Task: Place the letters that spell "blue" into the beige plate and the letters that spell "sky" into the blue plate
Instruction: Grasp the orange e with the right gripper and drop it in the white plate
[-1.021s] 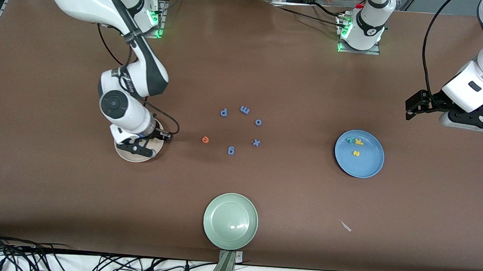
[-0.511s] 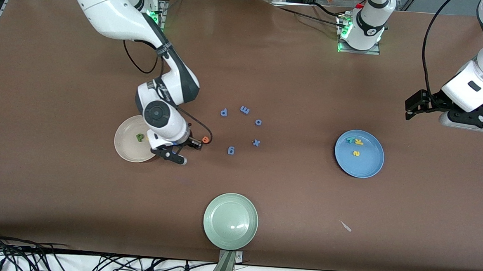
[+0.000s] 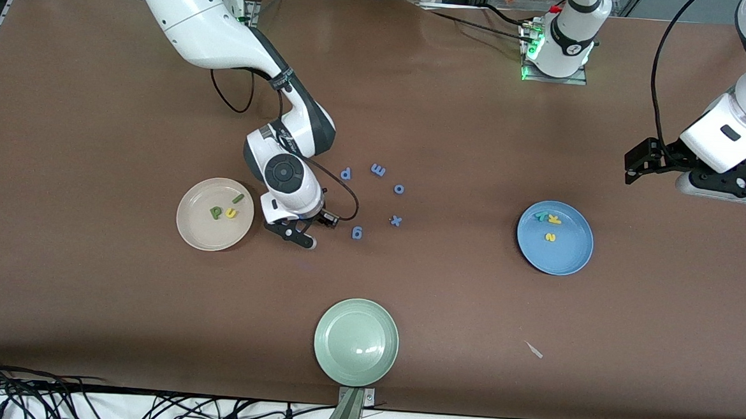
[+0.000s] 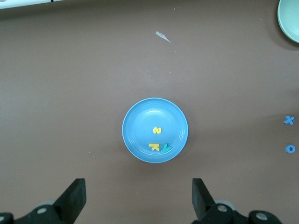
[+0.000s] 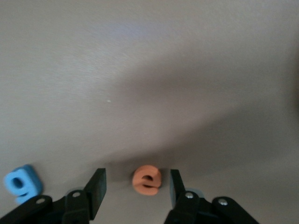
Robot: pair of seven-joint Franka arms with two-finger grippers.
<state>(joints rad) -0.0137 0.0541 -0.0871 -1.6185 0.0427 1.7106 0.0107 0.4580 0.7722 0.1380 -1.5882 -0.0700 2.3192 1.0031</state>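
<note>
three letters sit in the beige plate (image 3: 214, 214): p (image 3: 216, 212), u (image 3: 231, 213), l (image 3: 238, 198). three sit in the blue plate (image 3: 555, 237): s (image 3: 550, 237), k (image 3: 554, 219), y (image 3: 542, 215). the right gripper (image 5: 138, 186) points down low over the table, jaws apart, the one orange e (image 5: 147, 180) between them, touching neither. the left gripper (image 4: 139, 196) waits high up, jaws wide, holding nothing.

no printed text or labels can be read on anything.

letter e (image 5: 147, 180) between right gripper (image 5: 135, 186) fingers (image 5: 96, 186), beside letter g (image 5: 21, 183)
</note>
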